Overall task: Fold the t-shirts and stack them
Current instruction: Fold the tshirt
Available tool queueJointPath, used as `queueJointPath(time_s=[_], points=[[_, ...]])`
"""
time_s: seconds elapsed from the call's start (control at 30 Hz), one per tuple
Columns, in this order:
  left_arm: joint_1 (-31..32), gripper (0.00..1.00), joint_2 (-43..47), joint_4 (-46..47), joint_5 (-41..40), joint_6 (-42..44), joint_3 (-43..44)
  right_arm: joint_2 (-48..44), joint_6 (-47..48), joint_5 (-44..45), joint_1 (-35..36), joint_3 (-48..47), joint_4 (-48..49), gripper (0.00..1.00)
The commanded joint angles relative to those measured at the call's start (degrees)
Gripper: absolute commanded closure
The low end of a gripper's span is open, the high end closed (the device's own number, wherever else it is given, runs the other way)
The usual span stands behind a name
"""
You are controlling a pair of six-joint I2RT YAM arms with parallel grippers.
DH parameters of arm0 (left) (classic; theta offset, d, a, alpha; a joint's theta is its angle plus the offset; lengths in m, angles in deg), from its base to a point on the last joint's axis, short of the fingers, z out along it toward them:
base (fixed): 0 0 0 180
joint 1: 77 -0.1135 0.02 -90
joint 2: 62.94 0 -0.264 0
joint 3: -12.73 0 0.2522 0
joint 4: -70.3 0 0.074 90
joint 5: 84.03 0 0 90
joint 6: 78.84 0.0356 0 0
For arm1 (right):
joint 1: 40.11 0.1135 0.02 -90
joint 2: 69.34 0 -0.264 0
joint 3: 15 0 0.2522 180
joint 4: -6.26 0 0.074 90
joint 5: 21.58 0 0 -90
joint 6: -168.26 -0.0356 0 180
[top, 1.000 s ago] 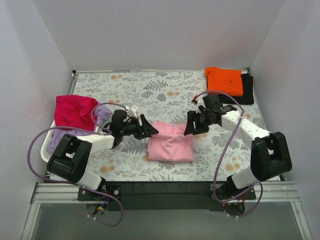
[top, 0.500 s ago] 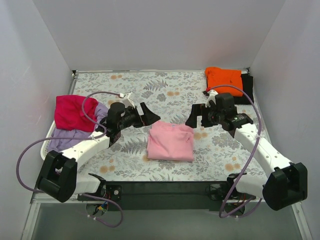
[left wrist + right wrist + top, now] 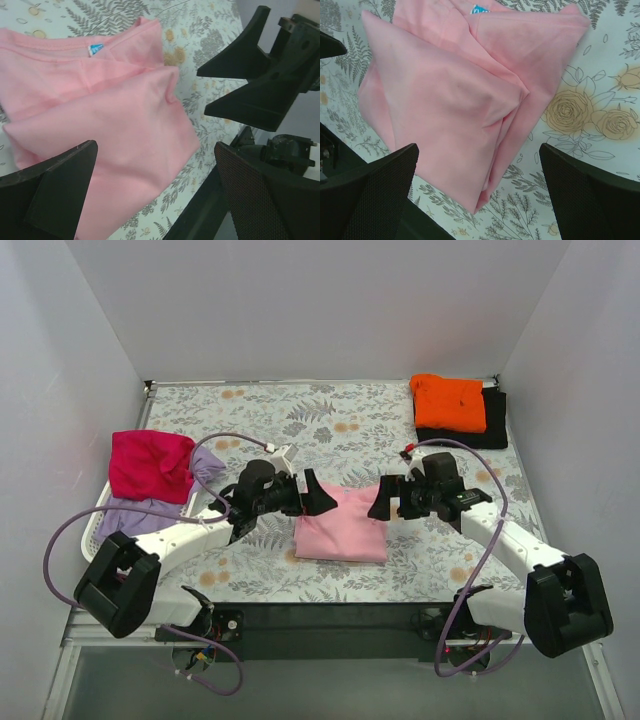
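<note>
Tabletop [image 3: 330, 430] is carrying the folded light pink t-shirt [image 3: 342, 530], near its front middle.
I am watching the left tool [image 3: 155, 150] and the right tool [image 3: 478, 150] hovering at the shirt's far corners, one on each side. Both are standing wide and gripping no cloth.

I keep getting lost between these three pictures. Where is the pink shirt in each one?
Top view: the pink shirt lies folded, just below the middle of the picture.
Left wrist view: the pink shirt fills the left and centre.
Right wrist view: the pink shirt fills the centre and upper left.
Shared landmark: the flowered table cover beneath it, visible in all three.
</note>
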Motion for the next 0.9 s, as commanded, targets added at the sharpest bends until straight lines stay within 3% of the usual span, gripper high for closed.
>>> queueJointPath(time_s=[0.0, 0.27, 0.43, 0.6, 0.8, 0.87], points=[[0.22, 0.05, 1.43, -2.98, -7.08, 1.45, -1.61, 1.31, -1.62, -4.06, 0.04, 2.67, 7.27, 0.02], [0.22, 0.05, 1.00, -7.91, -15.02, 3.21, -2.50, 4.21, -2.41, -6.44, 0.04, 3.92, 12.72, 0.08], [0.22, 0.12, -1.82, -7.99, -15.37, 2.42, -2.58, 6.93, -2.68, -6.88, 0.21, 4.01, 15.97, 0.15], [0.22, 0.30, -3.22, -7.99, -15.37, 1.98, -2.67, 9.31, -2.76, -7.93, 0.56, 3.57, 17.12, 0.26], [0.22, 0.52, -5.16, -7.29, -13.62, 1.89, -2.58, 10.37, -2.76, -7.59, 1.97, 3.48, 17.30, 0.44], [0.22, 0.55, -5.25, -6.50, -13.17, 1.63, -2.76, 10.63, -2.85, -7.41, 2.41, 3.56, 17.38, 0.53]])
